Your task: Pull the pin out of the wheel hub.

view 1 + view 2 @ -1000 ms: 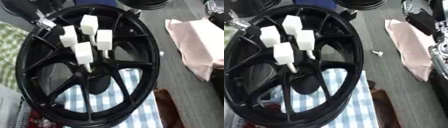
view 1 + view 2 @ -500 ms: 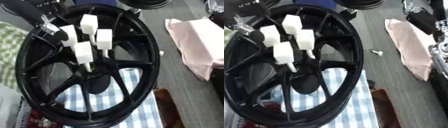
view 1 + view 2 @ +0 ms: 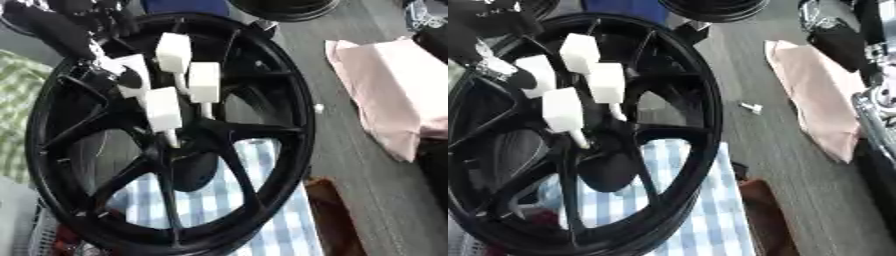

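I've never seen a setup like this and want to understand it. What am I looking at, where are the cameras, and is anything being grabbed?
Both pictures come from a two-eyed camera in a humanoid robot's head, looking down. The large black spoked wheel stands tilted over a blue-and-white checked cloth. Four white block-headed pins stick out of its hub. The robot's black left hand reaches in from the upper left and touches the leftmost pin; whether it grips yet is unclear. A pink folded cloth lies on the right. The right hand is not seen.

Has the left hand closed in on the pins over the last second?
Yes. The left hand has come in from the wheel's upper-left rim toward the hub, now reaching the leftmost white pin.
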Robot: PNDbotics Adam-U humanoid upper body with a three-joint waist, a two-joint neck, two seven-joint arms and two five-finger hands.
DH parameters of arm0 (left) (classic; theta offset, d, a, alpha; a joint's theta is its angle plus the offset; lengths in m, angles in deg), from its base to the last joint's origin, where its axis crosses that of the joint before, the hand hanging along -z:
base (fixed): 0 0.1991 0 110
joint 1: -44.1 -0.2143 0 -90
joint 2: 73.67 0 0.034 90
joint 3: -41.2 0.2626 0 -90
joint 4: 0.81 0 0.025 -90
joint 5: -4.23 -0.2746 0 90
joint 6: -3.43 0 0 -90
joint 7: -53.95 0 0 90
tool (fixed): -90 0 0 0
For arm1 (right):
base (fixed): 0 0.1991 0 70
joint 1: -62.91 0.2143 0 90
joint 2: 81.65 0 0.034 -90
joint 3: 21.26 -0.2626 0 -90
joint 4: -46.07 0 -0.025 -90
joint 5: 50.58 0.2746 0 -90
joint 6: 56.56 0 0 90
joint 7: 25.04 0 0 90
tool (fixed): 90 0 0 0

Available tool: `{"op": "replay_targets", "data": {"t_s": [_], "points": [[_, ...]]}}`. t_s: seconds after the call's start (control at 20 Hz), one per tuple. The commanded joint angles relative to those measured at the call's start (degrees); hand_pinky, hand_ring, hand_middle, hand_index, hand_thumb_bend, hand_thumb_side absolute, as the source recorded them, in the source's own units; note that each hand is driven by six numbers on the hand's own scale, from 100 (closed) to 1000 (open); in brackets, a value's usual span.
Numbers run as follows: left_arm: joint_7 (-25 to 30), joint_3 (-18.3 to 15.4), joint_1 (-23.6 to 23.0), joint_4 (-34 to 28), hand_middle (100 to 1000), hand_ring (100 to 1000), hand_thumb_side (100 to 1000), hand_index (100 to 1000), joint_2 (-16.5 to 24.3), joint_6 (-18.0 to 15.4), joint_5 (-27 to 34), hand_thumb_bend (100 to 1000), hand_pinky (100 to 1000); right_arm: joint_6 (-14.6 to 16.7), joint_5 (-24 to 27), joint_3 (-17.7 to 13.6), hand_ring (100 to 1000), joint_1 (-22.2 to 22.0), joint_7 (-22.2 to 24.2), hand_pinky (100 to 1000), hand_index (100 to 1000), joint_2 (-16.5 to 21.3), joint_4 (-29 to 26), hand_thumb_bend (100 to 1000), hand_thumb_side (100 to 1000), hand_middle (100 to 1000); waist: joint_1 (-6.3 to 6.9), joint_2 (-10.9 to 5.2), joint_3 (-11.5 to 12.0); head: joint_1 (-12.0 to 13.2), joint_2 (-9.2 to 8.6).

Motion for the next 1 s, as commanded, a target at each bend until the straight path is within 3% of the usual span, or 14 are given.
{"op": "replay_targets", "data": {"t_s": [0.05, 0.7, 1.0], "points": [[2.78, 0.03, 0.78, -1.55, 781, 829, 501, 863, 1.04, 3.35, -0.63, 684, 847, -0.06, 0.09, -0.44, 777, 0.37, -0.11, 890, 788, 1.14, -1.07, 186, 350, 765, 0.46, -1.25, -0.1, 0.1, -0.86], [2.78, 0.58, -0.01, -3.07, 770, 820, 494, 850, 1.48, 2.96, -3.88, 565, 844, -0.32, 0.11, -0.67, 777, -0.09, -0.27, 891, 788, 0.7, -1.07, 178, 356, 765, 0.65, -0.98, -0.15, 0.57, -1.35], [2.78, 0.94, -0.54, -3.02, 763, 814, 415, 842, 2.02, 2.57, -3.63, 506, 841, -0.41, 0.08, -0.74, 777, -0.17, -0.36, 891, 788, 0.59, -1.07, 178, 362, 765, 0.72, -0.85, -0.09, 0.6, -1.38]]}}
